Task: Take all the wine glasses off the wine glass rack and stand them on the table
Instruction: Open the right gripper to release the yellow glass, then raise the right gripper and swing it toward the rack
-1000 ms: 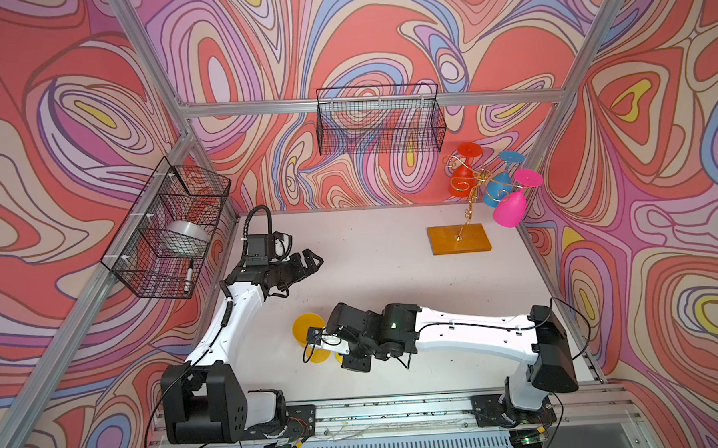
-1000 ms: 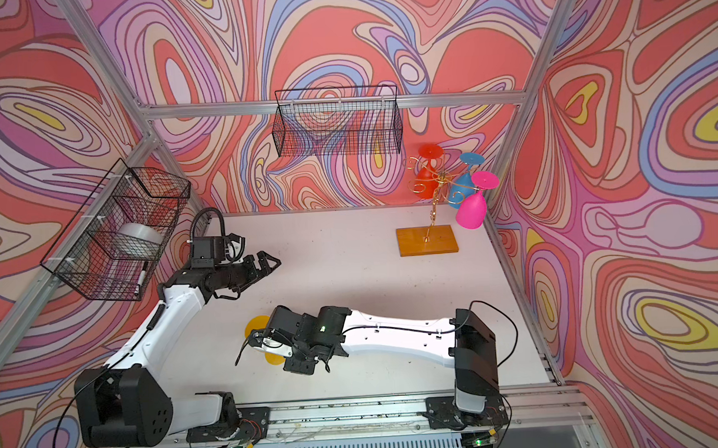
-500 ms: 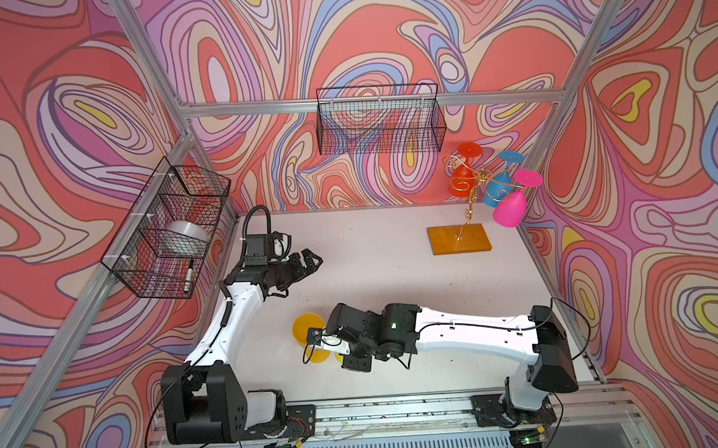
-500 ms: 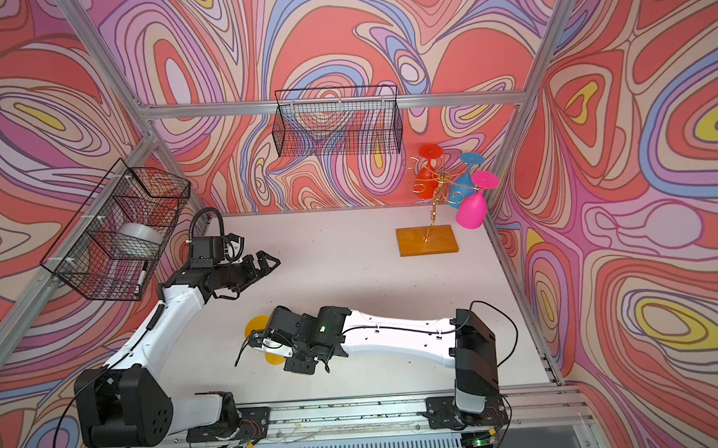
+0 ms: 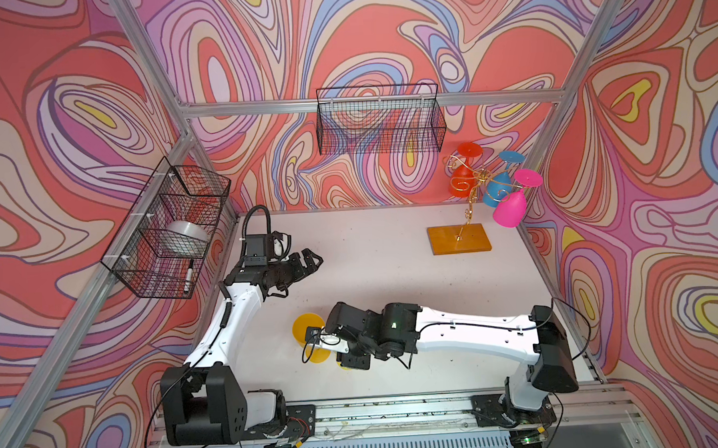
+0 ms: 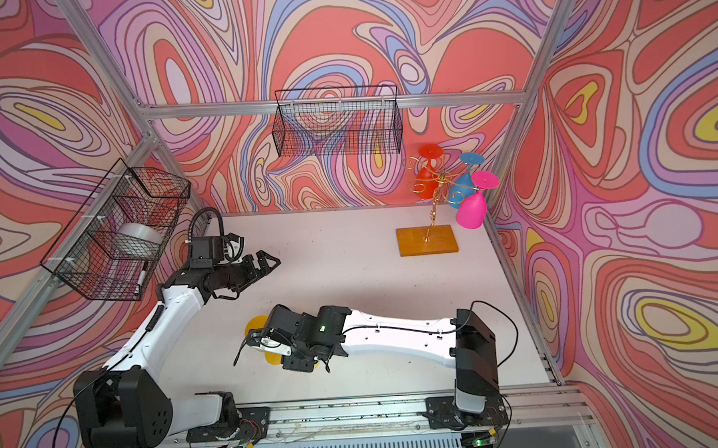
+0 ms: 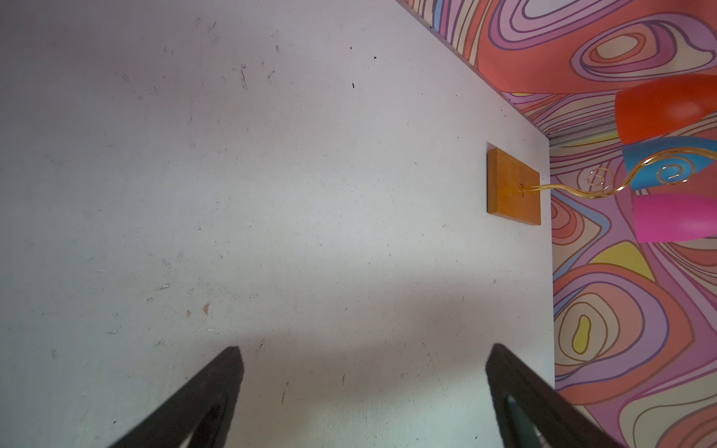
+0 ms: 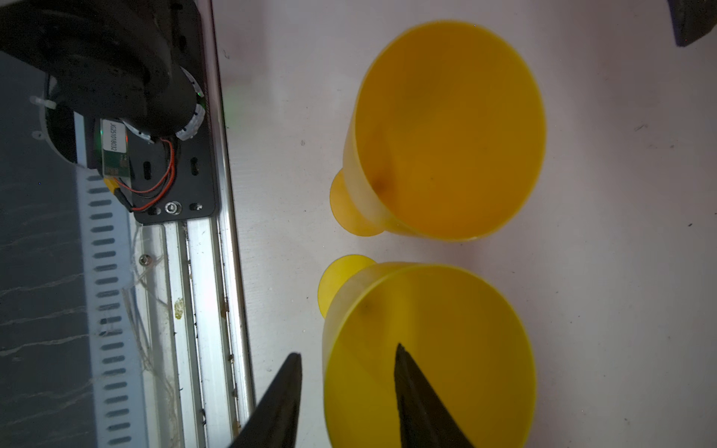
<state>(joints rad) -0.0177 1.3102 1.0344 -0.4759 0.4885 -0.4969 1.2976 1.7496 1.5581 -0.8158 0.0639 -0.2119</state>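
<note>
Wine glass rack (image 5: 460, 239) stands in the far right corner of the table (image 5: 393, 273) in both top views. A red glass (image 5: 460, 181), a blue glass (image 5: 496, 190) and a pink glass (image 5: 510, 210) hang bowl-down from its gold arms. The right arm (image 5: 458, 333) reaches low across the front, well apart from the rack.

In the left wrist view, the left gripper (image 7: 364, 349) is spread wide with nothing between its fingers. It hovers over bare table, facing the rack.

In the right wrist view, the right gripper (image 8: 348, 351) is parted, with one finger outside the wall of the nearer yellow glass (image 8: 446, 329) and one inside its bowl. A gap shows on the outer side, so this reads as a let-go, not a grip. The farther yellow glass (image 8: 450, 128) stands upright just beside it.

The nearer yellow glass already stands on the table. Next, the claw should lift clear without tipping it, then go for one of the three glasses on the rack
</note>
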